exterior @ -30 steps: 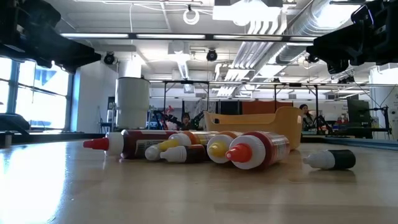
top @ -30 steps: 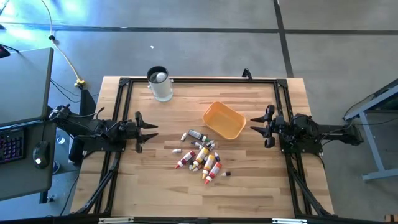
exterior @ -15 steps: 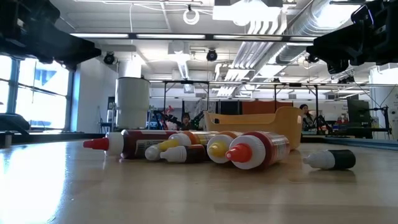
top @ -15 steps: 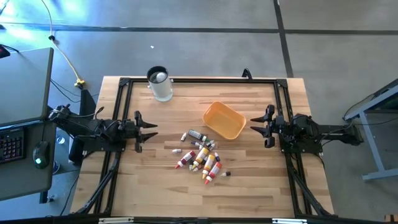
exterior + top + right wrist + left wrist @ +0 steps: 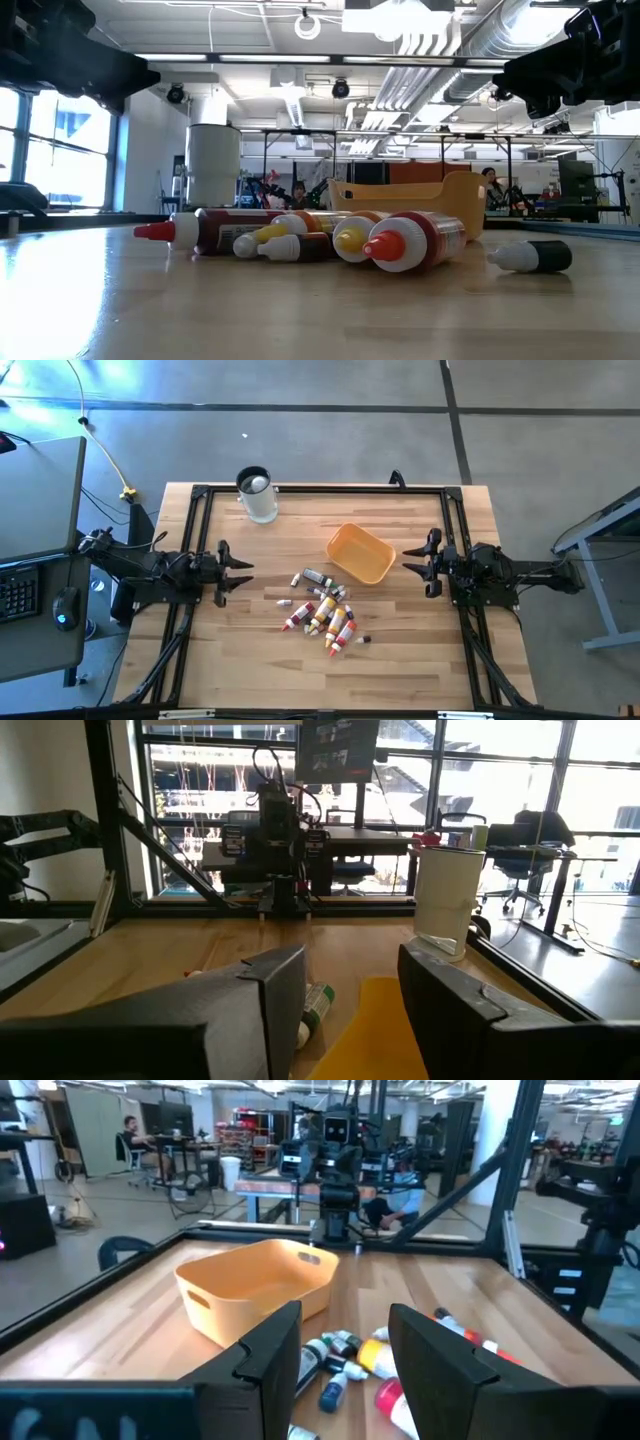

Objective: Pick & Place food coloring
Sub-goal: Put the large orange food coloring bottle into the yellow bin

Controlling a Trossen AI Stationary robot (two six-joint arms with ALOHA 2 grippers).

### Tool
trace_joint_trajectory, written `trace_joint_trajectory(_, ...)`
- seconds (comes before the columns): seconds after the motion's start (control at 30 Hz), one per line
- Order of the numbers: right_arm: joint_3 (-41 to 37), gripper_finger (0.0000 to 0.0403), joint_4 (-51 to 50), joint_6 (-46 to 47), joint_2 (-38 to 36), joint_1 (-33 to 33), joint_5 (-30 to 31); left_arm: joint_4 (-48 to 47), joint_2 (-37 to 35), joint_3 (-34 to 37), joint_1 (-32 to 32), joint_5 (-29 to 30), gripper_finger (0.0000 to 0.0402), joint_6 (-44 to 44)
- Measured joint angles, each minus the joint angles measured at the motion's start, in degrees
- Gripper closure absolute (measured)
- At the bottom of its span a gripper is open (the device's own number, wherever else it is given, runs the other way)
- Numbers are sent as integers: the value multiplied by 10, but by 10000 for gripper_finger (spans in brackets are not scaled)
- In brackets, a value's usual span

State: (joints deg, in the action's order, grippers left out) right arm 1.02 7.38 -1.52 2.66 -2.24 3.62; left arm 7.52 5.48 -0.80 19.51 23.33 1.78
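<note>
Bottles mid-table, tray behind.
We see the bottles [image 5: 325,612] heaped mid-table [image 5: 240,660], tray [image 5: 360,553] just behind, cup [image 5: 257,494] at far edge.

food coloring [image 5: 325,612] | small capped bottles | lying flat, clustered | table centre, near tray

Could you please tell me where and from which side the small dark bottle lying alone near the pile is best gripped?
Probably across the middle of the small dark food coloring bottle with the white cap, coming straight down. It lies flat on the wooden table, apart from the pile, so both sides look free. The right end effector, open, waits nearer.
</note>
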Motion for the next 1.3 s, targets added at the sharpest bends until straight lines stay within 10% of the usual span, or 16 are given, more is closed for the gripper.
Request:
trace_joint_trajectory(0.7, 0, 249, 56, 10, 0, 0, 37, -18, 61, -106, 0, 104, 250, 17)
trace_joint_trajectory(0.97, 0, 249, 93, 3, 33, 0, 36, -46, 192, -161, 0, 176, 250, 58)
trace_joint_trajectory(1.3, 0, 249, 259, 51, 244, 0, -21, -89, 405, -244, 0, 188, 250, 184)
